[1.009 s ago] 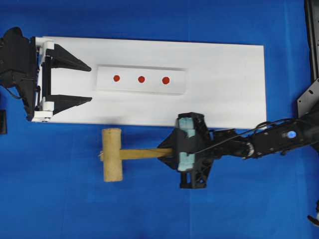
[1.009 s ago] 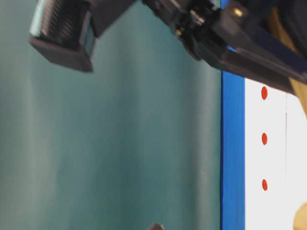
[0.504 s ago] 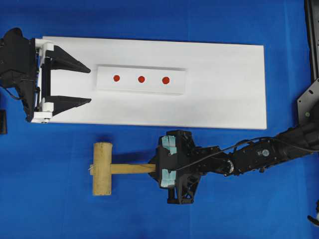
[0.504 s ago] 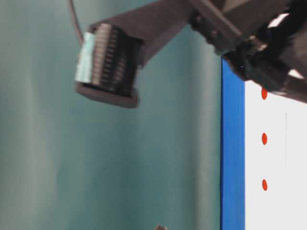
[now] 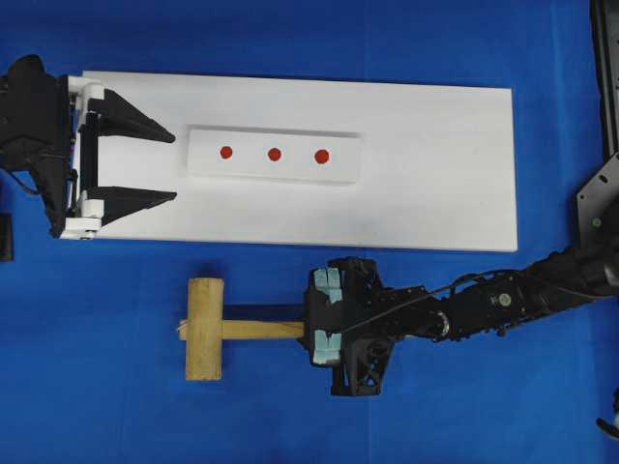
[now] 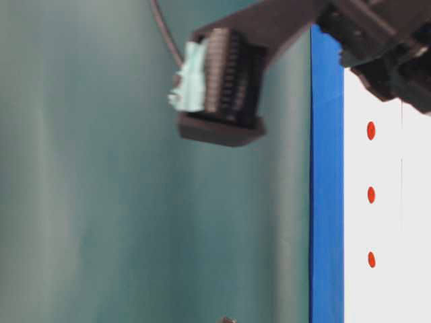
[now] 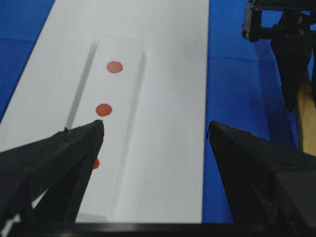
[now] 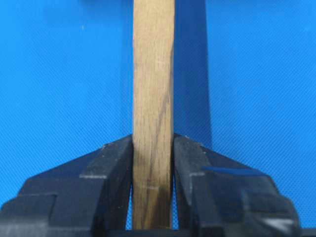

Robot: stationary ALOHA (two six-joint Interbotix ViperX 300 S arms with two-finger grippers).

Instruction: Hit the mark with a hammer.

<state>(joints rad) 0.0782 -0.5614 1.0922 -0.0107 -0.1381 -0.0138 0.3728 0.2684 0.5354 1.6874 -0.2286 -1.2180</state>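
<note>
The hammer (image 5: 206, 329) is a light-brown wooden mallet over the blue cloth, head to the left, handle (image 5: 263, 330) pointing right. My right gripper (image 5: 308, 330) is shut on the handle; in the right wrist view both jaws press the handle (image 8: 153, 98) at its sides. Three red marks (image 5: 274, 154) sit in a row on a small white strip (image 5: 338, 170) on the white board (image 5: 435, 164). My left gripper (image 5: 172, 166) is open and empty at the board's left end, its fingertips (image 7: 94, 131) just short of the marks (image 7: 103, 109).
The blue cloth (image 5: 116, 406) covers the table around the board. A black fixture (image 5: 604, 87) stands at the right edge. The table-level view shows my right arm's gripper (image 6: 219, 87) close up and the marks (image 6: 371, 195) beyond.
My right gripper carried the hammer down and left, away from the board's front edge, then shifted slightly right. The hammer turned slightly. The left gripper stayed put.
</note>
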